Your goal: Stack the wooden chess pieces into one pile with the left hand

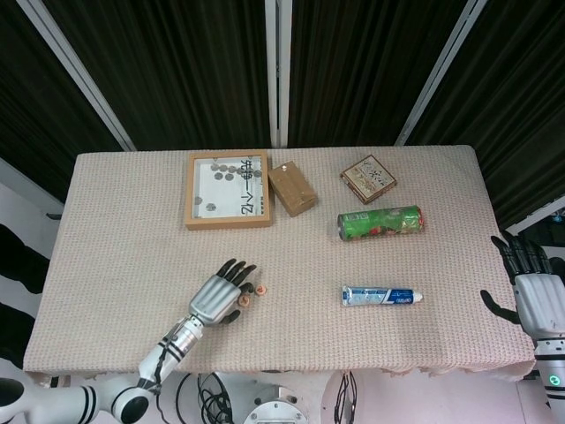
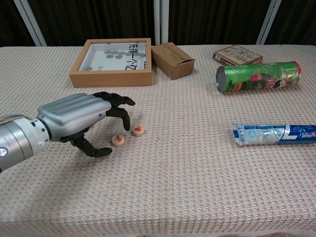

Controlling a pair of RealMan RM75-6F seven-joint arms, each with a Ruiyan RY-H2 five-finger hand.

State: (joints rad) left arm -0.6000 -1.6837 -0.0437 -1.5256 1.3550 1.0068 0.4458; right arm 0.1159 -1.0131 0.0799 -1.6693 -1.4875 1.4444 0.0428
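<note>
Two round wooden chess pieces with red marks lie on the cloth: one (image 2: 118,140) just ahead of my left hand's thumb, the other (image 2: 138,130) a little further right, also seen in the head view (image 1: 262,288). My left hand (image 2: 81,121) hovers low over this spot with its fingers arched and spread and nothing in its hold. The fingertips (image 2: 124,114) hang close above the nearer piece. The other pieces are hidden behind the hand. My right hand (image 1: 530,296) stays open at the table's right edge, far from the pieces.
A wooden-framed tray (image 1: 228,190) and a cardboard box (image 1: 291,187) stand at the back. A small printed box (image 1: 367,178), a green can on its side (image 1: 380,222) and a toothpaste tube (image 1: 381,296) lie to the right.
</note>
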